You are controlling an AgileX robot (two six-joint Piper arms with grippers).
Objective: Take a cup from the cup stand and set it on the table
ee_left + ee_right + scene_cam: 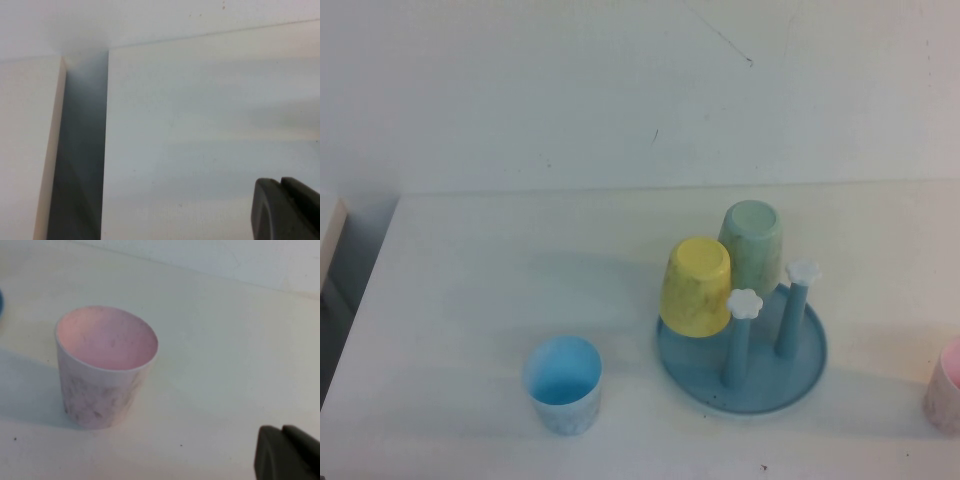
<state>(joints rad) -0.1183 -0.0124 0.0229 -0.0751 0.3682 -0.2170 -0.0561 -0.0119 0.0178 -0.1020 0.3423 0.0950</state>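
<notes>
The pale pink speckled cup (102, 370) stands upright, mouth up, on the white table (225, 330); in the high view only part of it (946, 398) shows at the right edge. The blue cup stand (760, 385) sits right of centre with two bare pegs topped by white flower caps (744, 302). My right gripper (281, 430) is shut and empty, apart from the pink cup. My left gripper (280, 182) is shut and empty over bare table (200, 125) near its left edge. Neither gripper shows in the high view.
A yellow cup (696, 285) and a pale green cup (753, 245) sit upside down on the stand's pegs. A light blue cup (563, 383) stands upright on the table left of the stand. A cream board (25, 150) lies beyond a dark gap (80, 150) at the table's left edge.
</notes>
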